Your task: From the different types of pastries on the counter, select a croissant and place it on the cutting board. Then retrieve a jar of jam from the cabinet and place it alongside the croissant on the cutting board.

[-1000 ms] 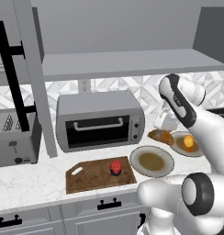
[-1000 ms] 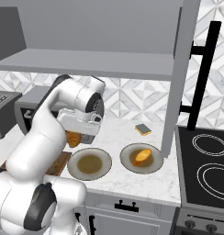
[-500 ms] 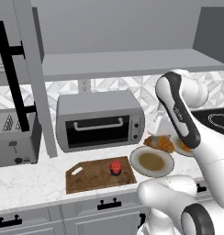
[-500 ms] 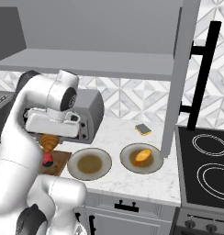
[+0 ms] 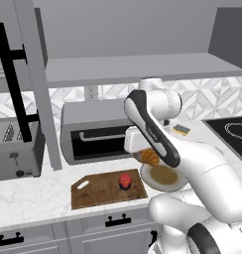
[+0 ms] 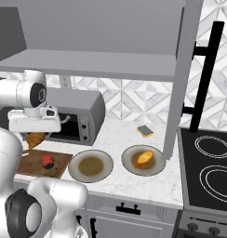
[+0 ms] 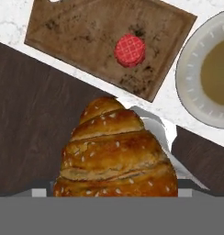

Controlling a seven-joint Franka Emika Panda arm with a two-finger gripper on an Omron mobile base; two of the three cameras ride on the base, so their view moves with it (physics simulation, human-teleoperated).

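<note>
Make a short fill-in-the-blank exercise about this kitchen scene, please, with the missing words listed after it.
1. The gripper holds the croissant up in the ____, above the counter.
2. The jar of jam stands on the ____.
3. The round orange-yellow bun lies on a ____ near the stove.
4. The yellow-and-dark sponge lies on the counter by the ____ wall.

Missing words: air; cutting board; plate; back

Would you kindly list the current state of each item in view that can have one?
croissant: held in the gripper, lifted above the counter
jar of jam: upright on the cutting board, lid on
toaster oven: door closed
left plate: empty
right plate: holds the round bun
</note>
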